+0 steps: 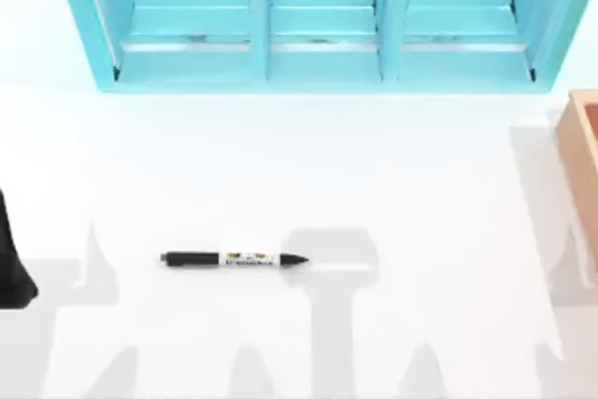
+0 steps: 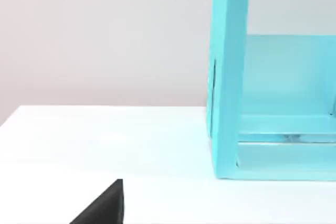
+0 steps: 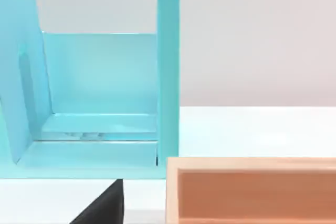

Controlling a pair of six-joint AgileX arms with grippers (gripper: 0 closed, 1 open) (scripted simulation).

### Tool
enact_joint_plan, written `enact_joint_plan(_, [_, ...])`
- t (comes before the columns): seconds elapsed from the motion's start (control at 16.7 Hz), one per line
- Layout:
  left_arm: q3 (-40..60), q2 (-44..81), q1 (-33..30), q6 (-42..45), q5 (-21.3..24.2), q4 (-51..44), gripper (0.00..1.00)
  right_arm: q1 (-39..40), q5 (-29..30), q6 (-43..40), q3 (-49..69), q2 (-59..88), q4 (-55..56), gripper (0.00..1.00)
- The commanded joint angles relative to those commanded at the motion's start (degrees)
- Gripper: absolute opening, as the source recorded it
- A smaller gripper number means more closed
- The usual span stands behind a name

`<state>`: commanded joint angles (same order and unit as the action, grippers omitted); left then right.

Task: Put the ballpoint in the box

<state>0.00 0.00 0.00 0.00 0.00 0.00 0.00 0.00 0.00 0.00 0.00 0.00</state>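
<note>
- The pen point(image 1: 234, 259) lies flat on the white table point(image 1: 280, 165), a little left of the middle and nearer the front edge than the back, with nothing touching it.
- It runs along the table's width: its pointed black tip faces the right edge, its blunt black end the left, and the white printed band sits between them.
- The box point(image 1: 581, 151) stands at the table's right edge, partly cut off there, well apart from the pen and farther back.
- In the right wrist view the box point(image 3: 252, 190) shows its thick tan wall and hollow inside, standing just in front of the shelf's end wall.
- The turquoise shelf point(image 1: 318, 44) with three compartments spans the back edge, well apart from the pen.
- The left arm point(image 1: 14, 263) shows as a dark shape at the table's left edge, level with the pen and apart from it; I cannot tell how its fingers stand.
- A dark wedge sits at the bottom of each wrist view; too little of it shows to tell either gripper's state.
- In the left wrist view the shelf point(image 2: 228, 77) stands at the back with bare table before it.
</note>
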Motion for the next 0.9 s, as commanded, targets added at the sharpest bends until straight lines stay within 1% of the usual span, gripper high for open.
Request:
enact_joint_plan(0.24, [0.0,0.0,0.0,0.0,0.0,0.0,1.0,0.85,-0.46,-0.79,1.52,1.53,-1.03,1.0])
enact_joint_plan(0.42, [0.0,0.0,0.0,0.0,0.0,0.0,1.0,4.27,-2.19,-4.08,8.2,8.45,-5.42,1.0])
enact_joint_plan(0.66, [0.0,0.0,0.0,0.0,0.0,0.0,1.0,11.18,-5.45,-11.04,23.71,26.13,-15.28,1.0])
enact_joint_plan(0.9, [0.0,0.0,0.0,0.0,0.0,0.0,1.0,19.21,-8.89,-19.22,44.14,51.64,-28.29,1.0])
